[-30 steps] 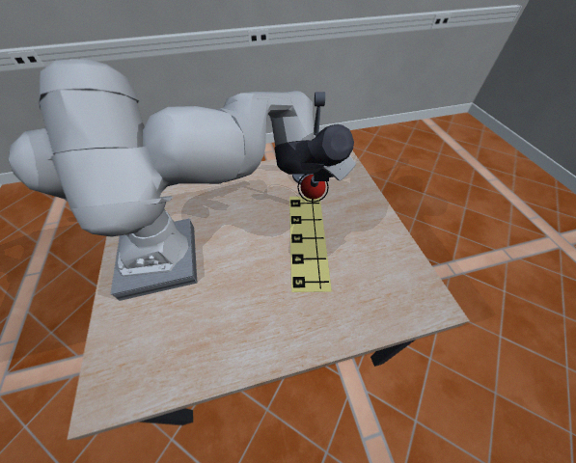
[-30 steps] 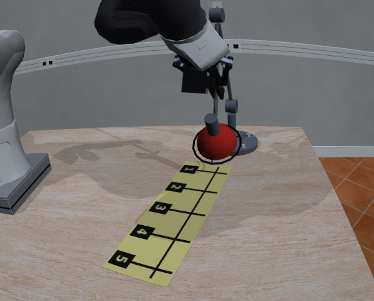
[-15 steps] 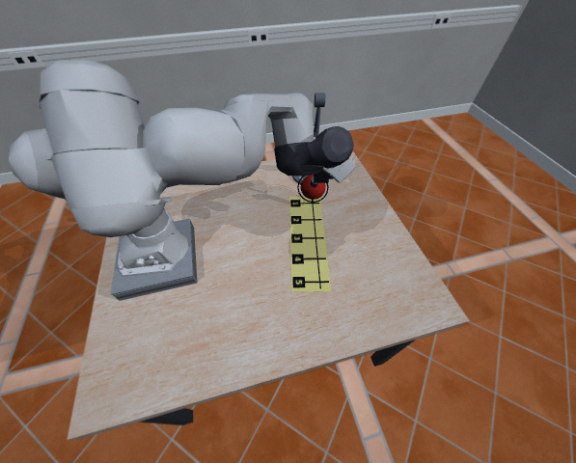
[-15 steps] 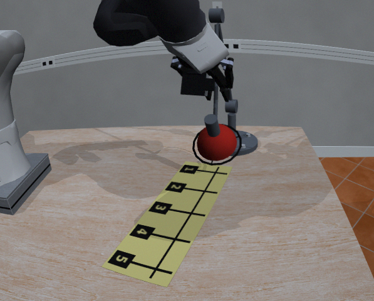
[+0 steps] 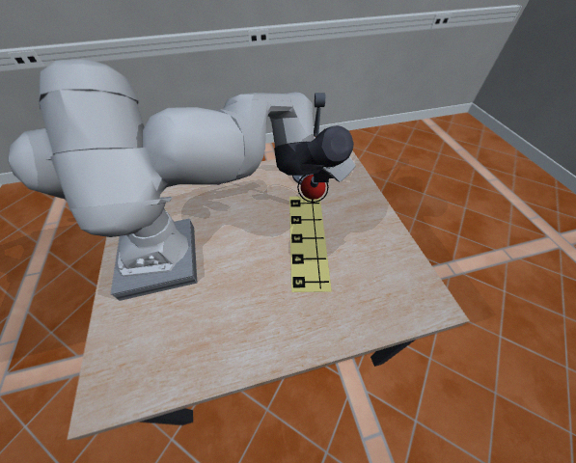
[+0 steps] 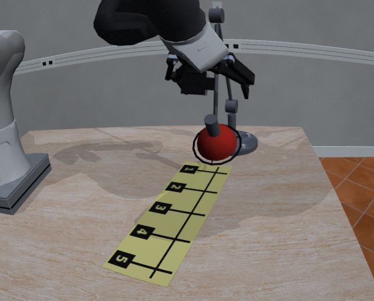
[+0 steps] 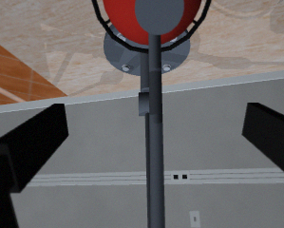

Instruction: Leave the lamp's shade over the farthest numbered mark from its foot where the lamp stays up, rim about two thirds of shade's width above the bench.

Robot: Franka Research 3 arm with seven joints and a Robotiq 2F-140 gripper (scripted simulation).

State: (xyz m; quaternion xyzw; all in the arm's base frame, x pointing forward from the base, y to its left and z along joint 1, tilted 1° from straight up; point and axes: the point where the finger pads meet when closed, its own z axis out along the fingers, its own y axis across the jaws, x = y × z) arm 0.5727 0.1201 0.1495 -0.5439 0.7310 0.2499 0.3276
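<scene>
The lamp's red round shade (image 6: 217, 142) with its dark rim ring hangs a little above the bench, just beyond mark 1 of the yellow numbered strip (image 6: 167, 220), toward the lamp's grey round foot (image 6: 245, 145). The thin grey lamp arm (image 6: 217, 93) rises from the shade between my fingers. My gripper (image 6: 209, 85) is open wide around that arm, above the shade, and touches nothing. In the wrist view the arm (image 7: 153, 157) runs up the middle between the two spread fingers, with the shade (image 7: 151, 19) and foot (image 7: 146, 54) at the top. In the top view the shade (image 5: 312, 187) sits at the strip's far end.
The strip carries marks 1 to 5, with 5 (image 6: 122, 259) nearest the bench's front. My arm's base (image 5: 152, 258) stands at the bench's left. The bench edge drops to the tiled floor on the right (image 6: 352, 200).
</scene>
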